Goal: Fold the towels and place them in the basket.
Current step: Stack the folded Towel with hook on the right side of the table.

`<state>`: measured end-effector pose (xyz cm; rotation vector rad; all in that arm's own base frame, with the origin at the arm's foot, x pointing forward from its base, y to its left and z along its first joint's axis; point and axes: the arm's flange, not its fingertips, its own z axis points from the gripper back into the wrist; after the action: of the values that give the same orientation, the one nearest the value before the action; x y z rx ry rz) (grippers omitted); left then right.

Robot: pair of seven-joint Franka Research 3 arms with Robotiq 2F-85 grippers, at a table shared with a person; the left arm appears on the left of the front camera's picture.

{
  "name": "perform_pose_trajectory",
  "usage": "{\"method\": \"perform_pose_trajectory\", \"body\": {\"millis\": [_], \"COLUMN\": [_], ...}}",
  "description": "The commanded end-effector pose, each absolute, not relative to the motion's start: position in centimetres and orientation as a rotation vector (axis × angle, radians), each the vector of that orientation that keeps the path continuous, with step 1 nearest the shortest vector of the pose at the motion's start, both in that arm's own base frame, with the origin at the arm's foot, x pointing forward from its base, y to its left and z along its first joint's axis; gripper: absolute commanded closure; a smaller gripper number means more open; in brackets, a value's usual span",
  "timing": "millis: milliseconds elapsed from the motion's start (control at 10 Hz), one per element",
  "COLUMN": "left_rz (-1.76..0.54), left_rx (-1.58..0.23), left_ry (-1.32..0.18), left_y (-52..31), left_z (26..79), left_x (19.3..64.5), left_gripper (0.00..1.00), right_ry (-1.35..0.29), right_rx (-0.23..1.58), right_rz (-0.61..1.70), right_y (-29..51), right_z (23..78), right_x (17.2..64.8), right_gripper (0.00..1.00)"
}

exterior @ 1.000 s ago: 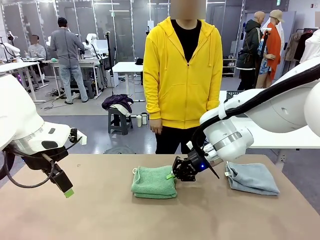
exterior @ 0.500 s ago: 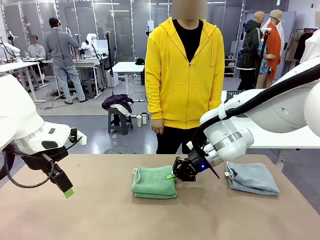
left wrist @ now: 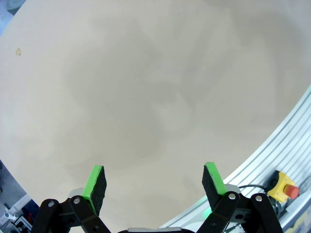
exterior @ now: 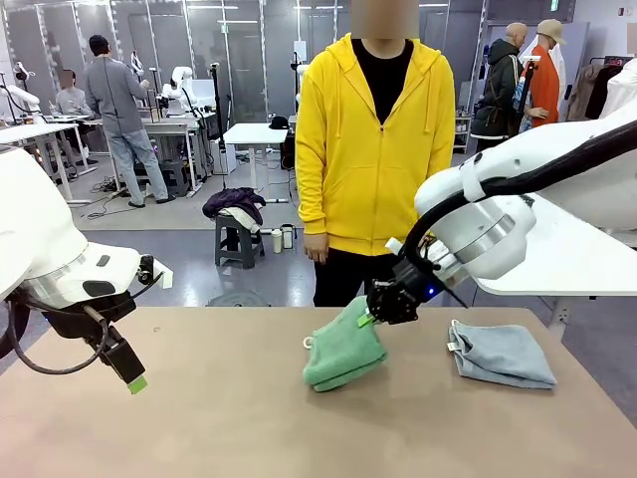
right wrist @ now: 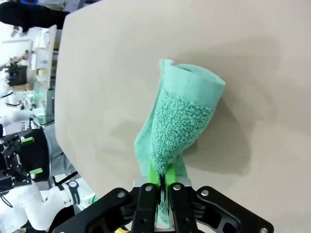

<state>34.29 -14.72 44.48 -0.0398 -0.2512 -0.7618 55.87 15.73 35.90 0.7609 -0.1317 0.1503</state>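
Hanging from the right gripper, the folded green towel tilts down to the left above the middle of the counter, its lower end at or just above the tan surface. The right wrist view shows that gripper pinched tight on one edge of the green towel, green pads nearly meeting through the terry, with the rolled fold at the far end. To the right, well apart, a folded grey-blue towel lies flat on the counter near its right edge, a small white tag at its left corner. Over the near left part of the counter the left gripper hovers, its fingers spread wide with nothing between them. Behind the far edge stands a person in a yellow hooded jacket.
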Motion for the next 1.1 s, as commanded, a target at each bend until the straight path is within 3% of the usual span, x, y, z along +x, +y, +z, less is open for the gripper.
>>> {"method": "perform_pose_trajectory", "body": {"millis": [0,600,1000], "left_rz": [-0.765,-0.765,-0.765], "left_rx": [-0.033,-0.033,-0.033], "left_ry": [-0.262,-0.262,-0.262], "left_y": [-14.8,-14.8,-14.8], "left_z": [44.4,44.4,44.4], "left_x": [34.5,34.5,34.5], "left_gripper": [0.00,0.00,0.00], "right_ry": [-0.109,-0.113,-0.093], "right_rx": [0.701,0.698,0.715], "right_rz": [0.148,0.128,0.204], "right_y": [14.6,6.6,0.3], "right_z": [38.3,46.9,49.2], "right_x": [55.1,55.2,56.9], "right_gripper": [0.95,0.95,0.95]}}
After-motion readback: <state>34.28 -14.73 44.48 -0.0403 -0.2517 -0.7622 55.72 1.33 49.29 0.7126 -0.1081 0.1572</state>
